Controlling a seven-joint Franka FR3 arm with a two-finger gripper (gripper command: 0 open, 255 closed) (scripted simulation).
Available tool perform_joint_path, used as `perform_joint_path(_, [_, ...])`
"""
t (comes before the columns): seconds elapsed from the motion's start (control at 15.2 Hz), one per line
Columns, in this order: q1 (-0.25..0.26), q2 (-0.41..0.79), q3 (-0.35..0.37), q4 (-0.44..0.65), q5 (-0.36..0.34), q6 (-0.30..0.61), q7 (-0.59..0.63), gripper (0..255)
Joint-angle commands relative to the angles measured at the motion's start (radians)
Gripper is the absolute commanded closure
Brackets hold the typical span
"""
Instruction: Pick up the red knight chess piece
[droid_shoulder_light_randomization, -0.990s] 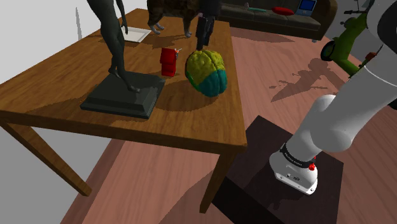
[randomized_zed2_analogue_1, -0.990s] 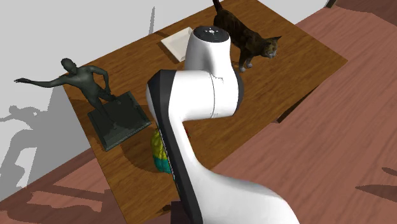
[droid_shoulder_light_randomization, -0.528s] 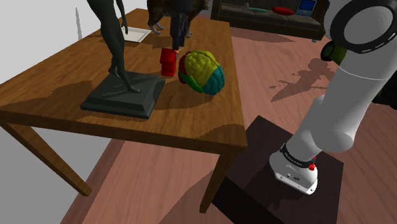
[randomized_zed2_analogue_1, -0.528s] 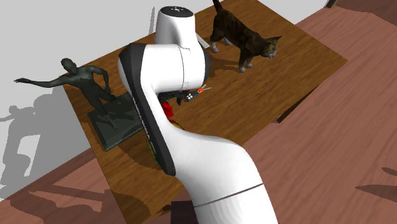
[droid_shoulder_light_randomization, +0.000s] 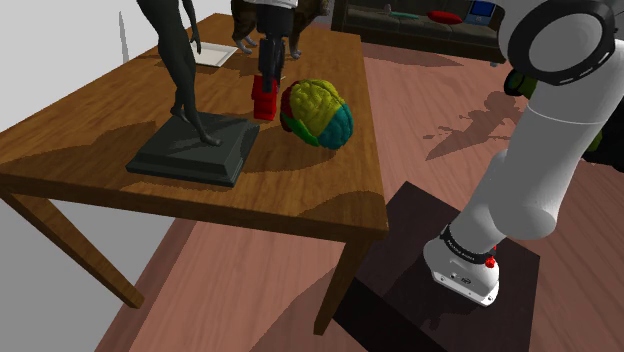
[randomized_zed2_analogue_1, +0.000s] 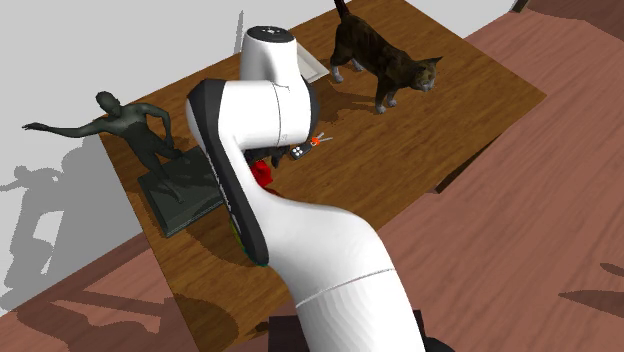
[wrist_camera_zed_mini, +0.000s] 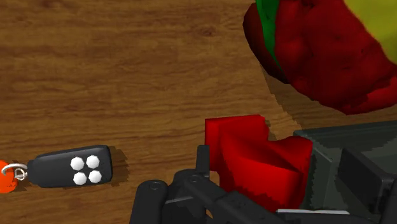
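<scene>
Red knight stands on the desk, just beside that multicoloured brain-looking ball, on the shoulder view's left of it. My worry is that the ball is close enough to get nudged and roll, or an off-centre squeeze tips the knight over. The end effector is down around the knight. Honestly can't tell if it's clenched yet.
</scene>
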Motion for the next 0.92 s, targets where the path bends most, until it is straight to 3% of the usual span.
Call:
perform_joint_path(0.0, [0.000, -0.004, 0.000, -0.028, 0.000, 0.024, -0.006, 0])
perform_joint_path(0.07, [0.000, -0.005, 0.000, -0.029, 0.000, 0.024, -0.006, 0])
perform_joint_path(0.13, [0.002, -0.008, 0.001, -0.033, 0.000, 0.025, -0.004, 255])
perform_joint_path(0.86, [0.000, 0.001, 0.000, 0.006, 0.000, -0.005, 0.001, 255])
